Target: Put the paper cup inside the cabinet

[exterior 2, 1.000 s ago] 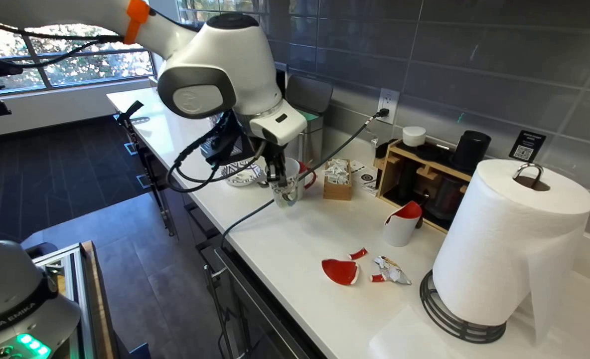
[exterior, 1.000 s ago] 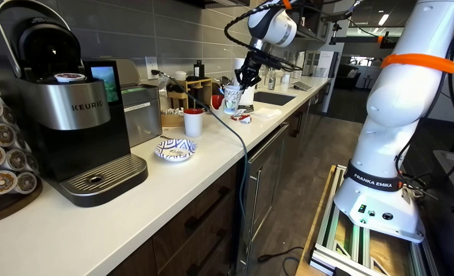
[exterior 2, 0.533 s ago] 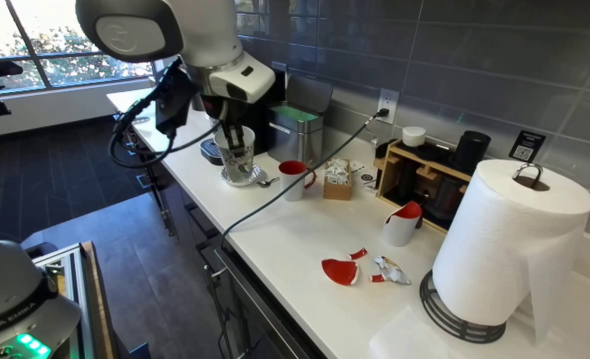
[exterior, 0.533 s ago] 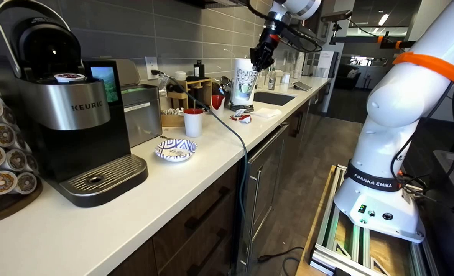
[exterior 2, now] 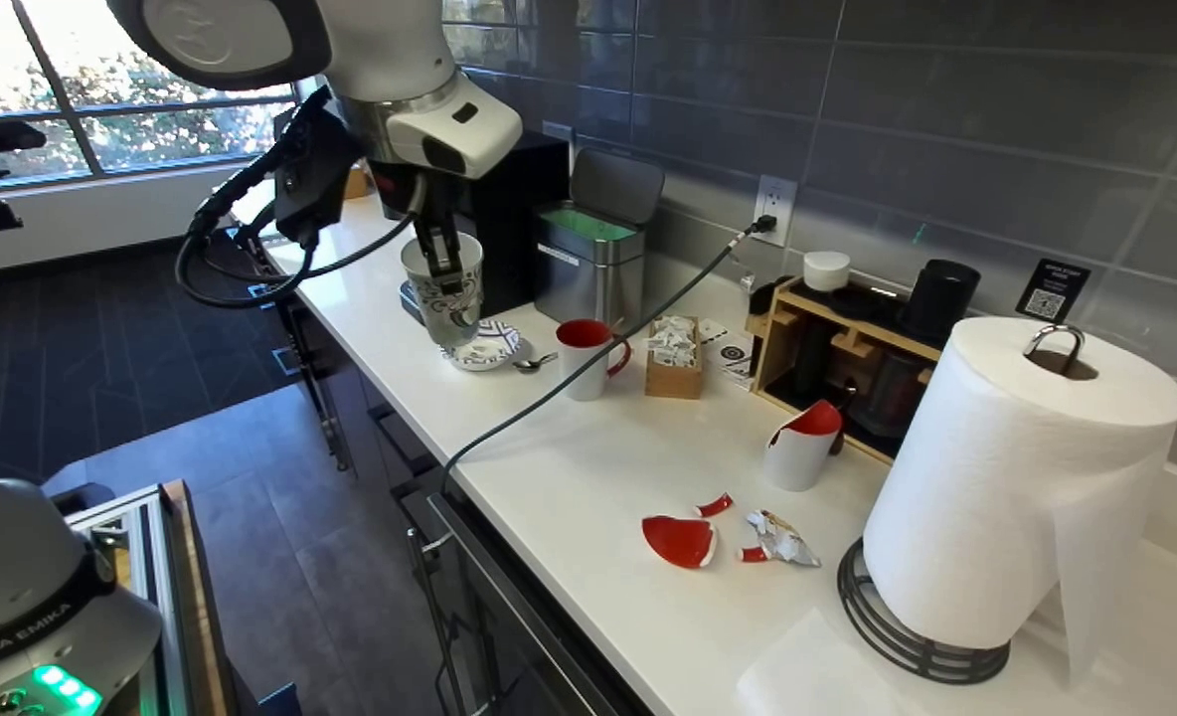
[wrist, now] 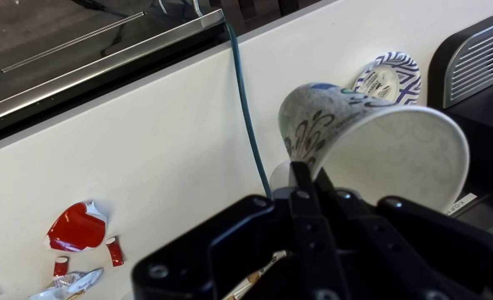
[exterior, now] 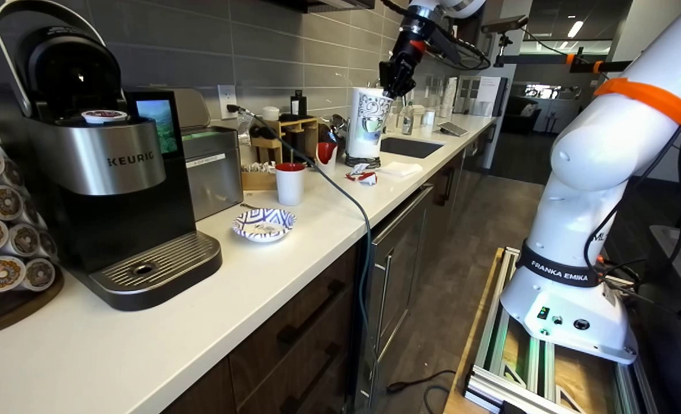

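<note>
Above the white counter (exterior 2: 588, 477), off its surface, hangs the patterned paper cup (wrist: 313, 112), pinched at the rim by the gripper (wrist: 312, 173), whose fingers are drawn together on the cup's wall. The wrist view looks into the cup's pale inside; partly behind it lies a blue-patterned bowl (wrist: 382, 81), and a blue-green cable (wrist: 245, 104) crosses the counter. In an exterior view the cup's printed scrolls face out and it covers part of the paper towel roll (exterior: 355, 126); the coffee machine (exterior: 122, 161) shows its raised head, with a stack of pods (exterior: 7, 230) beside it. In an exterior view the roll stands whole on a black wire stand (exterior 2: 931, 661), red shards (exterior 2: 680, 542) lie near a jagged, red-lined mug (exterior 2: 792, 462), and an unbroken mug (exterior 2: 581, 368) shows its red handle (exterior 2: 621, 358).

Under the counter's front edge sit dark wooden drawers (exterior: 294, 322); farther along, a sink (exterior: 410, 148) is let into the top. Grey tiles (exterior: 173, 63) cover the wall behind. Brownish boards make up the floor (exterior: 464, 230), and bright windows (exterior 2: 171, 139) look onto leaves.
</note>
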Robot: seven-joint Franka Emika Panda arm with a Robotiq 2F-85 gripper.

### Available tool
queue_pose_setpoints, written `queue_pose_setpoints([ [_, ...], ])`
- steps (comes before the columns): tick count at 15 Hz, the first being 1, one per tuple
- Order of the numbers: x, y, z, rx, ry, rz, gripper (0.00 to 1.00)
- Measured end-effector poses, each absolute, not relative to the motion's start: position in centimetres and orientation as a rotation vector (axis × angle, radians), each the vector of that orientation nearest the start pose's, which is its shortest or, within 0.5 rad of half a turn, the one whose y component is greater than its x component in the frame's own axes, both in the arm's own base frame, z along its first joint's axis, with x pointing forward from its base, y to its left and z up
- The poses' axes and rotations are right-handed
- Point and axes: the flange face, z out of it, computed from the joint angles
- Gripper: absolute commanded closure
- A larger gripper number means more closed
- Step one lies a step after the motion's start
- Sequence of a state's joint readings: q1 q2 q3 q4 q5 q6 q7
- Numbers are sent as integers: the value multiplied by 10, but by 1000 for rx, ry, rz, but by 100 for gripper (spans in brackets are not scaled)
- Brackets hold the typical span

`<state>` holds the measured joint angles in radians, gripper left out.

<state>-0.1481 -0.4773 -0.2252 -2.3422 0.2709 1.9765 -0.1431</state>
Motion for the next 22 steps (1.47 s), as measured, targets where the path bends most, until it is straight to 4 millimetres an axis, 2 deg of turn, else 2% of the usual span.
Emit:
queue_pose_setpoints([
  [7,397,-146,524,-2776,427,-264,99],
  [10,401,-148,548,-2739,438,-343,99],
  [12,405,-147,577,-2675,462,-428,99],
  [17,418,-141,677,-2495,531,-716,99],
  [19,419,-145,714,-2421,570,-821,99],
  [22,419,-158,757,-2317,628,-948,99],
])
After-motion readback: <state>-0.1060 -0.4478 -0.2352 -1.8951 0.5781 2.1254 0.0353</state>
